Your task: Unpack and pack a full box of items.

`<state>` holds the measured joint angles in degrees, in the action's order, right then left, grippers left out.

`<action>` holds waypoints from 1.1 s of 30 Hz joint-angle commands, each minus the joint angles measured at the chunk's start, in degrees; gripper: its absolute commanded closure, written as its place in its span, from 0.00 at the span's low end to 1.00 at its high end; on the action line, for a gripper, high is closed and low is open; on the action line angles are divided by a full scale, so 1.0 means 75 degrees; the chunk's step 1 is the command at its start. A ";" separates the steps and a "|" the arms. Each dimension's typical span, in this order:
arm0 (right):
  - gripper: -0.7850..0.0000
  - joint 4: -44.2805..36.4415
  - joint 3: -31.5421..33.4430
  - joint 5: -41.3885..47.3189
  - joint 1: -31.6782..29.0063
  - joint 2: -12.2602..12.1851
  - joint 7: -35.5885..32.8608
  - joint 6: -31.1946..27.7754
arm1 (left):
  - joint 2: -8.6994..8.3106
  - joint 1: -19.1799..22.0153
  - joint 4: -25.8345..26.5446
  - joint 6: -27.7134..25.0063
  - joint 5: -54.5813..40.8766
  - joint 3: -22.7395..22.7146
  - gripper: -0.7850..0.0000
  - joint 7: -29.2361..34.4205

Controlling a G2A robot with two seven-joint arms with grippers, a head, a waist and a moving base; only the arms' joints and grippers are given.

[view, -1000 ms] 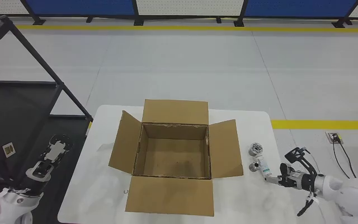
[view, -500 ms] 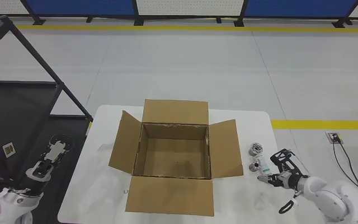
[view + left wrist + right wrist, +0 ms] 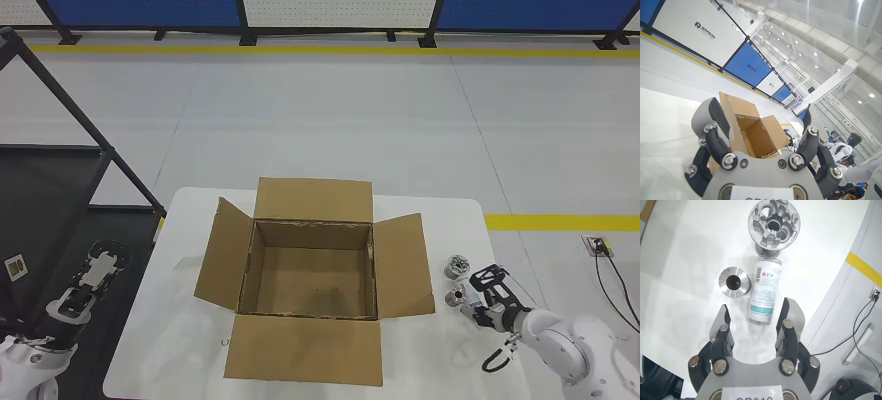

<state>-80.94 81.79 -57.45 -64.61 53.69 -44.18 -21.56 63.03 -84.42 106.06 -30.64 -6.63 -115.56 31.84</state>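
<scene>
Straddling near end of bottle [image 3: 764, 291]: R gripper [image 3: 755, 309], jaws wide apart, pads not touching it. Bottle lies flat on table [image 3: 190, 300], lower right of top view, right of box [image 3: 310, 280]. Steel cyl [image 3: 734, 282] stands just beside bottle; hub [image 3: 774, 224] at its other end. Box at frame centre, flaps out. L gripper [image 3: 762, 109] spread open, lower left, off table.

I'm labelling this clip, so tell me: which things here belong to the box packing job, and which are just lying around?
Part of the job: cardboard box, bottle, metal cylinder, metal hub, right end effector open by the bottle.

Just lying about: black frame, socket, cable, yellow floor line.
</scene>
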 commanded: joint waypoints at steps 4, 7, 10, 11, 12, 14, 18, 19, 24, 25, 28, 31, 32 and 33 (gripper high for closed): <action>0.52 0.0278 -0.0096 0.0062 0.0200 0.0017 -0.0046 -0.0051 | 0.0000 0.0000 0.0000 0.0000 0.0000 0.0000 0.00 0.0000; 0.51 0.0392 -0.0192 0.0039 0.0296 0.0034 -0.0073 -0.0018 | 0.0000 0.0000 0.0000 0.0000 0.0000 0.0000 0.00 0.0000; 0.50 0.0463 -0.0297 0.0017 0.0369 0.0055 -0.0067 0.0050 | 0.0000 0.0000 0.0000 0.0000 0.0000 0.0000 0.00 0.0000; 0.50 0.0500 -0.0328 0.0010 0.0390 0.0061 -0.0090 0.0074 | 0.0000 0.0000 0.0000 0.0000 0.0000 0.0000 0.00 0.0000; 0.49 0.0528 -0.0356 -0.0003 0.0420 0.0067 -0.0107 0.0117 | 0.0000 0.0000 0.0000 0.0000 0.0000 0.0000 0.00 0.0000; 0.50 0.0575 -0.0410 -0.0017 0.0466 0.0079 -0.0126 0.0175 | 0.0000 0.0000 0.0000 0.0000 0.0000 0.0000 0.00 0.0000; 0.53 0.0656 -0.0460 -0.0018 0.0533 0.0095 -0.0145 0.0274 | 0.0000 0.0000 0.0000 0.0000 0.0000 0.0000 0.00 0.0000; 0.56 0.0662 -0.0469 -0.0024 0.0543 0.0097 -0.0147 0.0296 | 0.0000 0.0000 0.0000 0.0000 0.0000 0.0000 0.00 0.0000; 0.95 0.0697 -0.0444 0.0043 0.0564 0.0106 -0.0131 0.0457 | 0.0000 0.0000 0.0000 0.0000 0.0000 0.0000 0.00 0.0000; 1.00 0.0684 -0.0412 0.0083 0.0549 0.0105 -0.0098 0.0486 | 0.0000 0.0000 0.0000 0.0000 0.0000 0.0000 0.00 0.0000; 1.00 0.0555 -0.0222 0.0282 0.0462 0.0091 -0.0024 0.0654 | 0.0000 0.0000 0.0000 0.0000 0.0000 0.0000 0.00 0.0000; 1.00 0.0261 0.0130 0.0624 0.0262 0.0062 0.0106 0.0896 | 0.0000 0.0000 0.0000 0.0000 0.0000 0.0000 0.00 0.0000; 1.00 0.0140 0.0280 0.0744 0.0173 0.0049 0.0136 0.1018 | 0.0000 0.0000 0.0000 0.0000 0.0000 0.0000 0.00 0.0000; 1.00 -0.0025 0.0423 0.0819 0.0081 0.0035 0.0156 0.1146 | 0.0000 0.0000 0.0000 0.0000 0.0000 0.0000 0.00 0.0000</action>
<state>-79.83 83.67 -52.06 -63.25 54.06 -43.15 -14.05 63.03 -84.42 106.06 -30.64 -6.63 -115.56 31.84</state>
